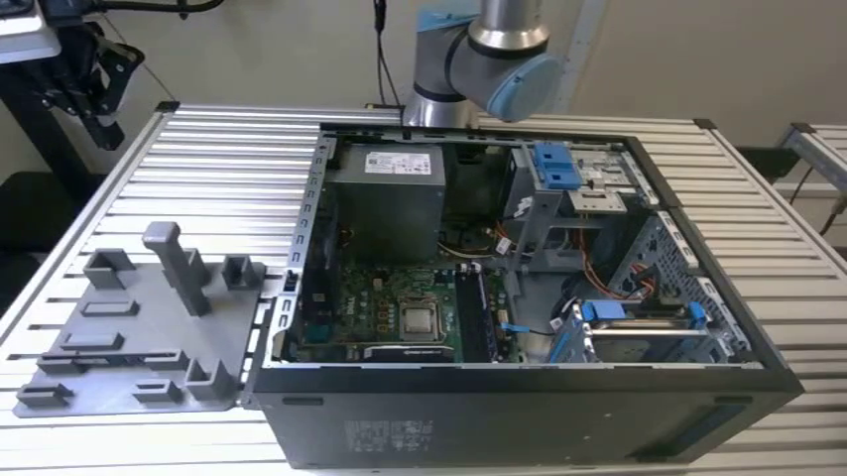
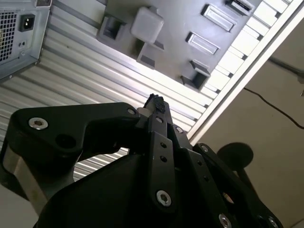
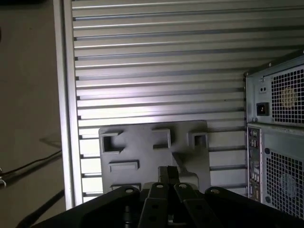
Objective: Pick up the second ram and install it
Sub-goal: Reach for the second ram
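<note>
Gripper [image 2: 155,101] hangs above the grey fixture tray [image 3: 147,156] beside the open computer case [image 1: 530,416], fingers drawn together with nothing visible between them. Position of the second ram cannot be told; it is too small to pick out. Judged light, stiff, thin and fragile: best taken by its long edges at mid-length, clear of chips and contacts

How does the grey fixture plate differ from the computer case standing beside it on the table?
The grey fixture plate is flat and low, with short posts and pockets; the computer case is a tall box. The plate is light grey, the case nearly black. The plate sits at the exterior view's left; the case, to its right, is open on top, showing its motherboard. Both rest on the slatted table.
</note>
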{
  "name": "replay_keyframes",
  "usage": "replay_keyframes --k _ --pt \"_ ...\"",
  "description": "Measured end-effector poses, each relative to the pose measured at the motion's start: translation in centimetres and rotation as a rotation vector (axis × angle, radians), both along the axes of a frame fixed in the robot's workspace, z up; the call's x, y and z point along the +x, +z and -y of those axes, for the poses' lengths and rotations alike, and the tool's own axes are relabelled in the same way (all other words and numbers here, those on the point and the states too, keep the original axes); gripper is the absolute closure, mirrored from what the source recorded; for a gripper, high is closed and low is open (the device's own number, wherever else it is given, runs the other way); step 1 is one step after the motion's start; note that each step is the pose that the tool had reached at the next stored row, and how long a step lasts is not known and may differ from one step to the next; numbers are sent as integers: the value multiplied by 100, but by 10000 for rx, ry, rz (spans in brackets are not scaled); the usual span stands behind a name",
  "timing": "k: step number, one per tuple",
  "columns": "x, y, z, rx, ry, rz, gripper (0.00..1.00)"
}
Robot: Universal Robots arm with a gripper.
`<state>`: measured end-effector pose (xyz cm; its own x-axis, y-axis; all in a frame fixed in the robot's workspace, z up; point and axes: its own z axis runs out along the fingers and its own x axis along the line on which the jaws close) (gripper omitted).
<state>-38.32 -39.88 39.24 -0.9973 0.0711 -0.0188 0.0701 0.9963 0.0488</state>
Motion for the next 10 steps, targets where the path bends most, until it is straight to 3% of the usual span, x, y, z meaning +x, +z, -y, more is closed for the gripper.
replay_keyframes --k 10 --pt "-153 -1 0 -1 -1 -2 89"
